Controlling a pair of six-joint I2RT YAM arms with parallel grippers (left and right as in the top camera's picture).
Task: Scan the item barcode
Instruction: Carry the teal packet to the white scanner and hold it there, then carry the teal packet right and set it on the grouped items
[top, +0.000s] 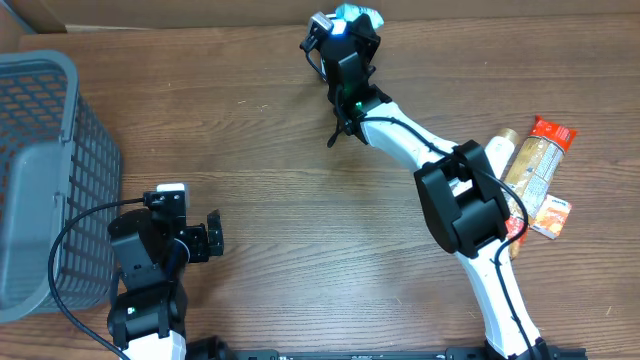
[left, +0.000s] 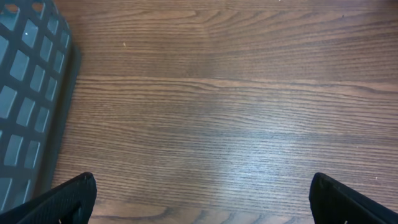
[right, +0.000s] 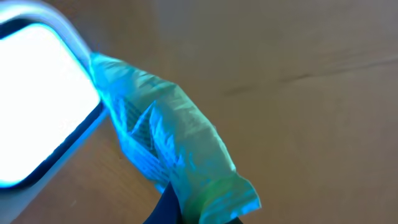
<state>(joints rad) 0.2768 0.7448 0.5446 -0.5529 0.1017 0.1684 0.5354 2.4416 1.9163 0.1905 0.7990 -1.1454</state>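
Between the right fingers (right: 177, 214), closed on it, a crinkled plastic packet (right: 168, 143) sticks out ahead, its tip beside a glowing scanner window (right: 37, 106). The left fingers (top: 212, 237) stand wide apart above bare surface (left: 217, 93), grey basket (left: 31, 93) to their left.

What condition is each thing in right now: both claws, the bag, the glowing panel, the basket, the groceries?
left gripper: open, holding nothing.
right gripper: shut on the plastic packet.
plastic packet: held, crinkled, lit blue beside the scanner.
scanner: window glowing.
basket: upright.
bottle: lying on its side.
orange packet: lying flat.
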